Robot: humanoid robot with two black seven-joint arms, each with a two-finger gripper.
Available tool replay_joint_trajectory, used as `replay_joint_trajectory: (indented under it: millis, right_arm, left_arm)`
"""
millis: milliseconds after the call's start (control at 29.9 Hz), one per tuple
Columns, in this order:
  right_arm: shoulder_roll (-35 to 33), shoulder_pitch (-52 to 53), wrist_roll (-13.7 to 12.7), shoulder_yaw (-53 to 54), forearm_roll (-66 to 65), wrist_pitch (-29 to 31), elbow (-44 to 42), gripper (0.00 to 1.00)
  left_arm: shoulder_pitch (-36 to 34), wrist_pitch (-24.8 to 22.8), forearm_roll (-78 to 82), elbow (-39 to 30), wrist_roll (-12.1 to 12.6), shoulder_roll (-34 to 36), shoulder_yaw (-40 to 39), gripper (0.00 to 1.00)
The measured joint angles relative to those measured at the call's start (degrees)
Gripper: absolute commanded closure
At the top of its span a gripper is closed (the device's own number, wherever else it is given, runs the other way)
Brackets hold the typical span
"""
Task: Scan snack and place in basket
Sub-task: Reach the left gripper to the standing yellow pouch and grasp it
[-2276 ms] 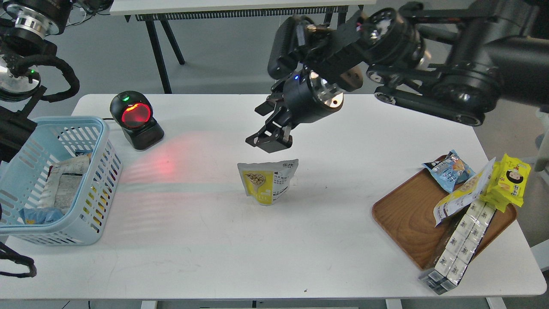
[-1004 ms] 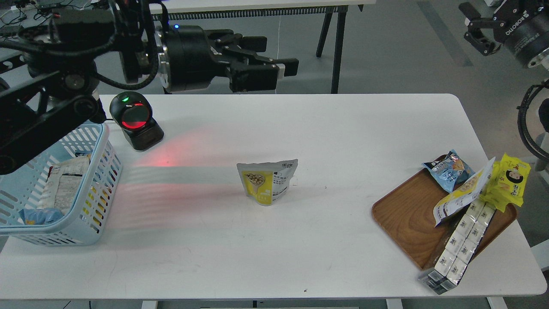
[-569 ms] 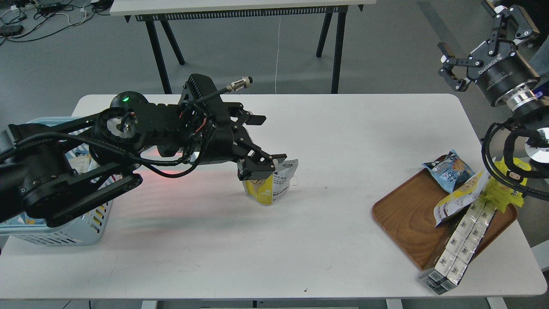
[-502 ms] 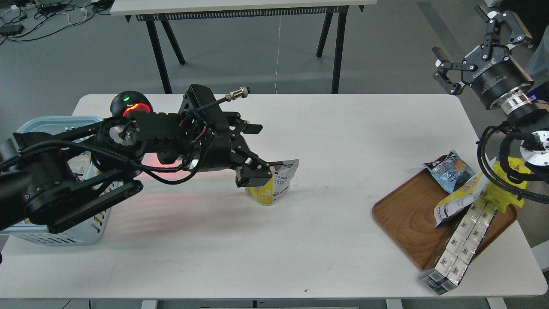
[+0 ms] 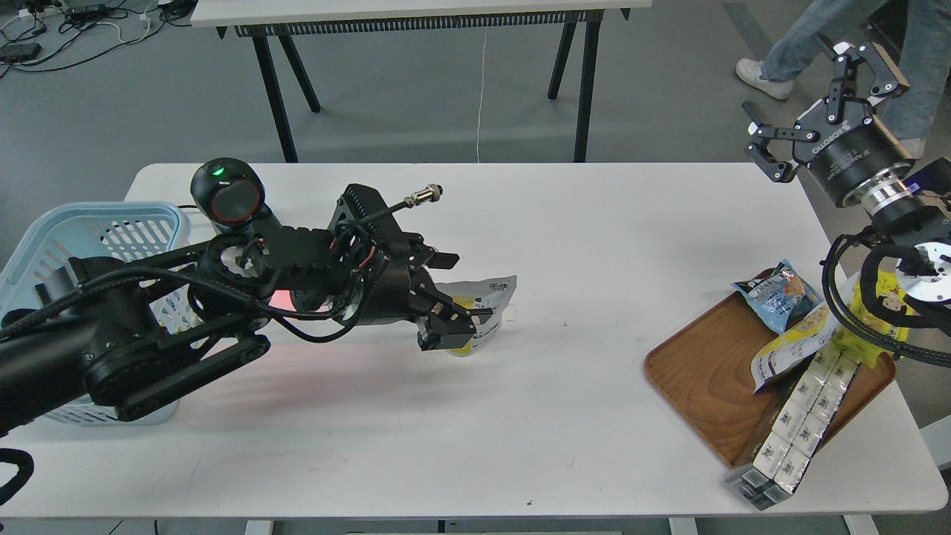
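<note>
The snack (image 5: pixel 487 303), a small yellow-and-white pouch, stands upright at the middle of the white table. My left gripper (image 5: pixel 448 310) reaches in from the left, low over the table. Its jaws are spread, one finger (image 5: pixel 440 260) behind the pouch and one (image 5: pixel 444 338) in front, and they cover the pouch's left half. I cannot tell whether the fingers touch it. The light blue basket (image 5: pixel 44 236) stands at the table's left edge, largely hidden behind my left arm. My right gripper (image 5: pixel 813 104) is open and empty, raised beyond the table's far right corner.
A black barcode scanner (image 5: pixel 226 197) stands at the back left next to the basket. A brown wooden tray (image 5: pixel 706 371) at the right holds a blue pack (image 5: pixel 776 293), a longer yellow-white pouch (image 5: pixel 799 338), a yellow cartoon-face pack (image 5: pixel 884 312) and white boxes (image 5: pixel 795 420). A person's legs (image 5: pixel 802 37) show at top right.
My left gripper has come down and forward, its jaws now straddling the pouch. The right gripper has shifted well to the right. The scanner's red glow has dimmed. A person has walked into view.
</note>
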Motion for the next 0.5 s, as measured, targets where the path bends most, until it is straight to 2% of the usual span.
replay_joint_trajectory:
  millis: [134, 268, 502]
  right_arm:
    - [0.0, 0.0, 0.0, 0.4, 0.0, 0.1, 0.0, 0.01]
    - [0.0, 0.0, 0.0, 0.9, 0.0, 0.6, -0.1, 0.01]
    - [-0.1, 0.1, 0.0, 0.9, 0.0, 1.2, -0.3, 0.01]
  left_arm:
    - [-0.2, 0.0, 0.0, 3.5, -0.2, -2.9, 0.7, 0.34]
    - [-0.3, 0.0, 0.0, 5.0, -0.2, -3.7, 0.8, 0.55]
    - [-0.4, 0.0, 0.0, 6.6, -0.2, -3.8, 0.7, 0.83]
